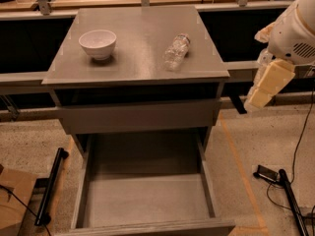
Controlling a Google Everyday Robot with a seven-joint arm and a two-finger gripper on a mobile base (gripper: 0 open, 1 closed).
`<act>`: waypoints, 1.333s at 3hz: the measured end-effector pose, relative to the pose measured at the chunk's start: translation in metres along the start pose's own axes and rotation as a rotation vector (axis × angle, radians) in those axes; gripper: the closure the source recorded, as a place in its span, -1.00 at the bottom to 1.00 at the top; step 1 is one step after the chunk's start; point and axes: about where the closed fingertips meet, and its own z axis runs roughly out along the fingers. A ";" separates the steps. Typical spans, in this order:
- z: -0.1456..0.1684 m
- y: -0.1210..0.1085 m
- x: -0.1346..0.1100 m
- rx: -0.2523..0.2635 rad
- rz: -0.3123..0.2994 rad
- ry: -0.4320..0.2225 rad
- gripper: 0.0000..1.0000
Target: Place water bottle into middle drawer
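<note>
Grey flat-topped metal cabinet point(138, 63). Large grey middle drawer point(147, 200) pulled out at its foot. Cream gripper point(258, 95) on white arm point(295, 28) hangs off cabinet's right side; it is open. White round bowl point(97, 43) top left. Small clear crinkled water bottle point(176, 51) lies on its side, top right

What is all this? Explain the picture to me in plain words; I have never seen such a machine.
The current picture is from a camera looking down at a grey cabinet from its front. The white shape at the right edge is a robot arm. Its pale yellow tip is the gripper, the part that grasps; it hangs to the right of the cabinet, apart from it. On the cabinet top are a white bowl and the water bottle, lying on its side, not held. Below, the middle drawer is pulled open.
</note>
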 end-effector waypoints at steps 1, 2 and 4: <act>0.012 -0.018 -0.013 0.042 0.033 -0.058 -1.00; 0.036 -0.063 -0.036 0.112 0.080 -0.129 -1.00; 0.111 -0.155 -0.069 0.212 0.331 -0.269 -1.00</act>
